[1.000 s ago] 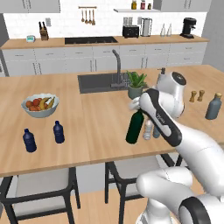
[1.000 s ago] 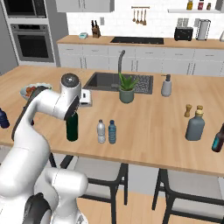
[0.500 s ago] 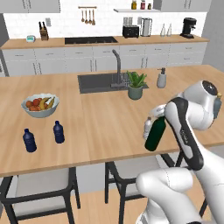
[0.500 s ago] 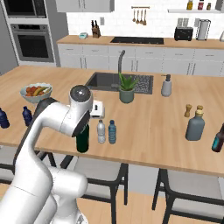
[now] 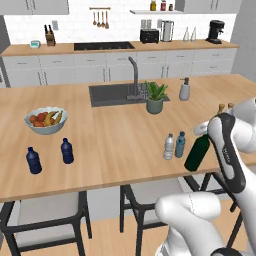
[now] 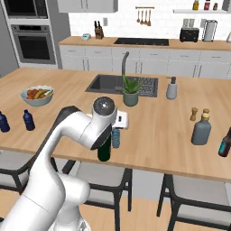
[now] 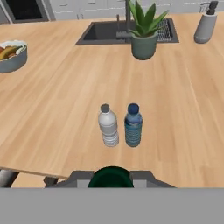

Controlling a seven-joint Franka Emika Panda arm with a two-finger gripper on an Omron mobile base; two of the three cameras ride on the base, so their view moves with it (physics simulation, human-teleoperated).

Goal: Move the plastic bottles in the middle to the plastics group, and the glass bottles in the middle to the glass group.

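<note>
At the far left of the table [image 5: 100, 165], a fruit bowl [image 5: 46, 120] holds oranges and bananas, and the two navy plastics group bottles [image 5: 34, 160] stand near the front edge. In the middle, the clear bottle [image 7: 108, 126] and teal bottle [image 7: 133, 125] wait side by side, untouched. The end effector [image 5: 204, 131] is clamped on the green glass bottle [image 5: 196, 153], lifted at the table's front edge. The carry step seems underway; next it must travel right to the grey-blue glass bottle [image 6: 201, 129] and set down upright.
</note>
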